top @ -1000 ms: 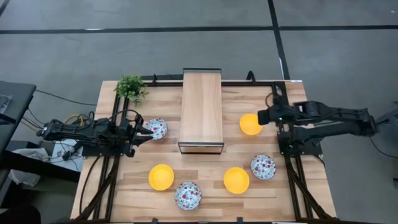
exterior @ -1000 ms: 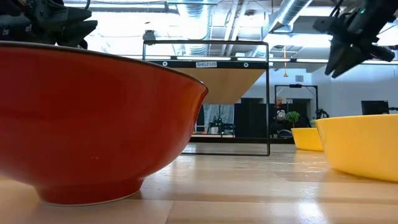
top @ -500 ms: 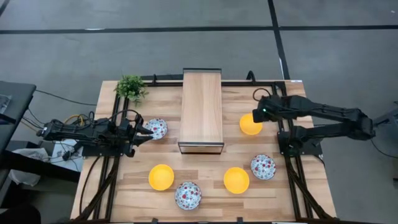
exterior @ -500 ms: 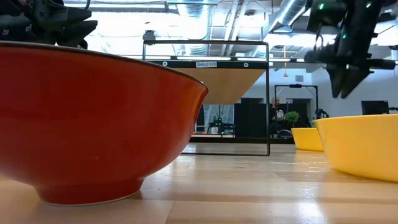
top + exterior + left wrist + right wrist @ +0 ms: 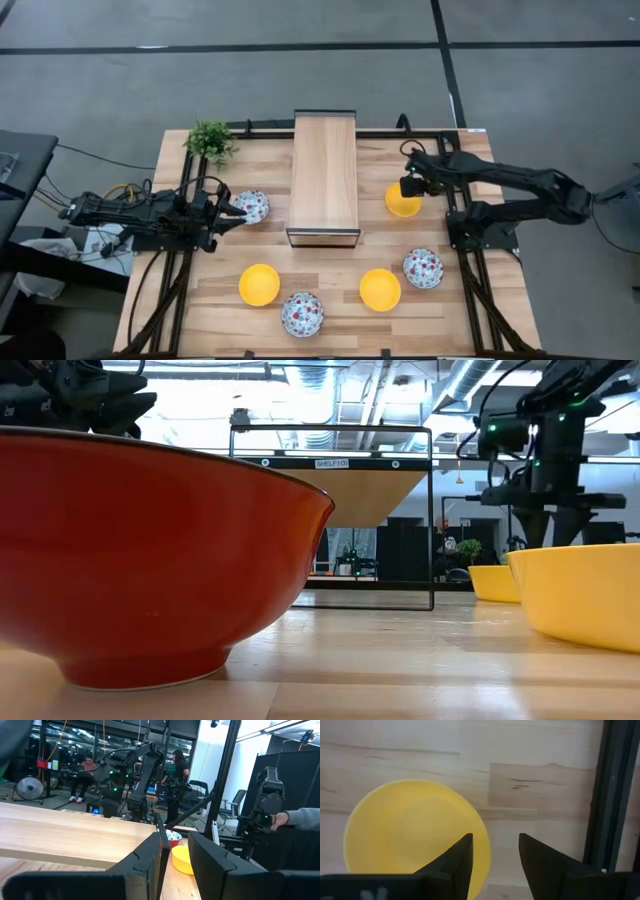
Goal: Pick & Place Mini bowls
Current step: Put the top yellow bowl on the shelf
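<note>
Six mini bowls rest on their bases on the wooden table. Yellow ones: (image 5: 403,202), (image 5: 260,284), (image 5: 380,289). Speckled white ones: (image 5: 253,207), (image 5: 302,313), (image 5: 423,267). My right gripper (image 5: 405,187) points down, open, just over the far-right yellow bowl (image 5: 415,830). One finger (image 5: 457,860) hangs above that bowl's rim, the other (image 5: 540,862) above bare table, and neither visibly touches. My left gripper (image 5: 236,210) waits at the table's left beside the speckled bowl, open (image 5: 176,840), with nothing between its fingers.
A long wooden shelf (image 5: 323,178) on a black frame stands at the table's middle, left of the right gripper. A small green plant (image 5: 210,140) sits at the far left corner. Black frame rails (image 5: 615,795) run along the table's edges. In the low view a red-sided bowl (image 5: 150,560) and a yellow bowl (image 5: 585,595) fill the foreground.
My right gripper has barely moved sideways. It has dropped and tipped from slanting to pointing nearly straight down over the far-right yellow bowl. No bowl has moved.
</note>
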